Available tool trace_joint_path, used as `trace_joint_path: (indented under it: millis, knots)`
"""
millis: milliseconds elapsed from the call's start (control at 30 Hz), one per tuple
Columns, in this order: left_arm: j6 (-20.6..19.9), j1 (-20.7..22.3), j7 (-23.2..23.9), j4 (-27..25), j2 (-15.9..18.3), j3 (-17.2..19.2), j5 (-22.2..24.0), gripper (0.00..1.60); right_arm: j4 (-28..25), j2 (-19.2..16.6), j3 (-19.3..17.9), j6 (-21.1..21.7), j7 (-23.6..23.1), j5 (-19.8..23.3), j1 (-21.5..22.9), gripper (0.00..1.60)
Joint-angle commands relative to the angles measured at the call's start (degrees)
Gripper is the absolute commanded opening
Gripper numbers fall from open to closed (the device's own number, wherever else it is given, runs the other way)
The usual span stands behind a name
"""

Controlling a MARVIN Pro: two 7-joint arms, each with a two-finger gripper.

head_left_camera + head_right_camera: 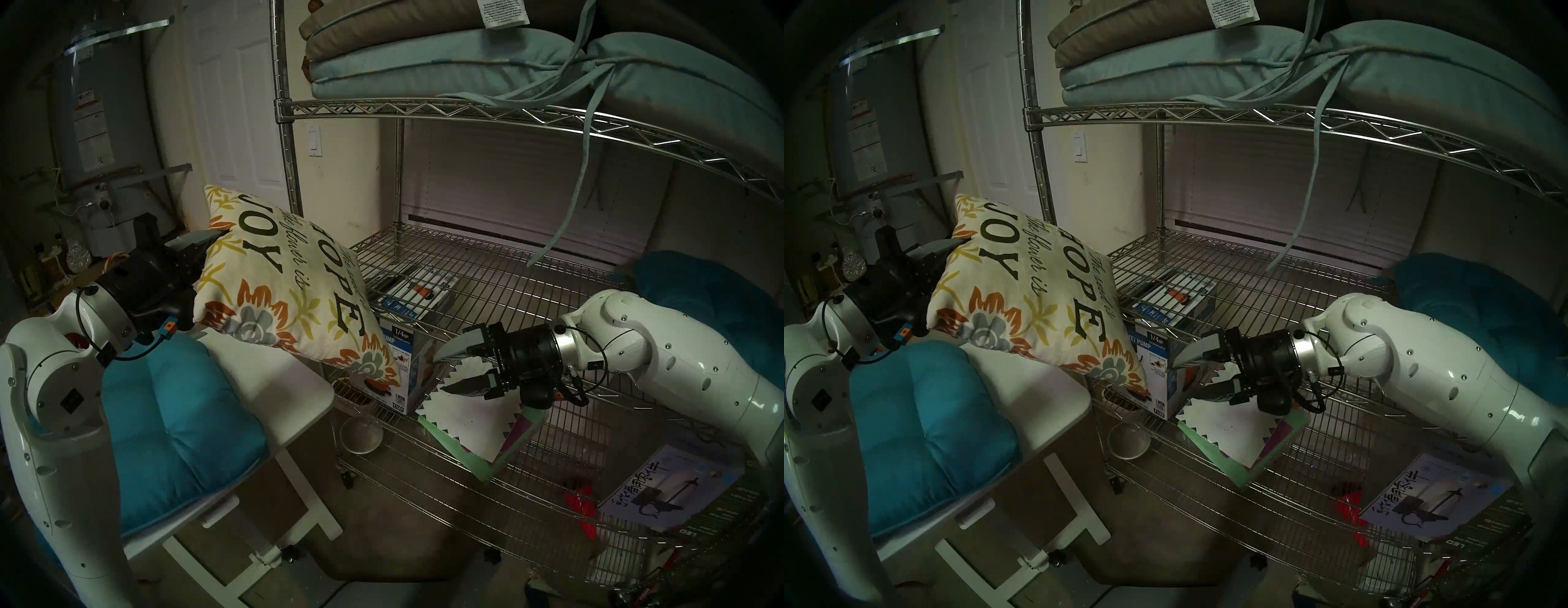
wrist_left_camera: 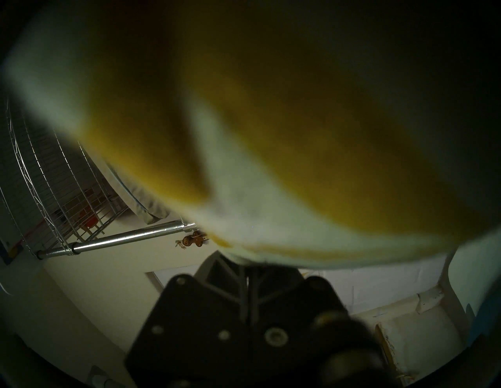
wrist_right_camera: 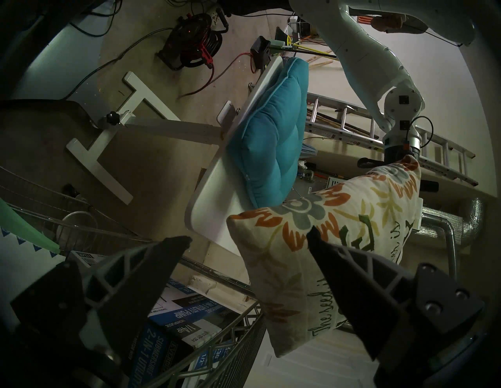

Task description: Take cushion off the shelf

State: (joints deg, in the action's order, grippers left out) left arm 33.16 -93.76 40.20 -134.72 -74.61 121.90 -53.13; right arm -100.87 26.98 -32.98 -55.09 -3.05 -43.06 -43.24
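Cream cushion (image 1: 284, 280) hangs pinched in the left gripper (image 1: 199, 250), clear of the shelf (image 1: 488, 271); right gripper (image 1: 456, 369) gapes, holding nothing.

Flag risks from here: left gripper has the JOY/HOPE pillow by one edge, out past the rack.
1. The left gripper pinches only the upper edge of the cream printed throw pillow; the hanging weight could pull the fabric free.
2. Its low corner hangs by the chrome wire shelf and the white-and-blue pump box; it may snag there.
3. The open right gripper sits nearby.
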Motion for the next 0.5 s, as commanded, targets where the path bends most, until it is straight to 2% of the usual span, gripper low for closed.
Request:
trace_joint_path:
  millis: [0, 467]
  knots:
    - [-0.4, 0.02, 0.33, -2.19, 0.01, 1.91, 1.52, 0.0, -0.17, -0.18, -0.31, 0.09, 0.39, 0.52, 0.94, 1.6]
    - [0.39, -2.7, 0.91, -2.6, -0.75, 7.61, 3.82, 0.0, -0.16, -0.2, -0.18, 0.09, 0.43, 0.53, 1.04, 1.6]
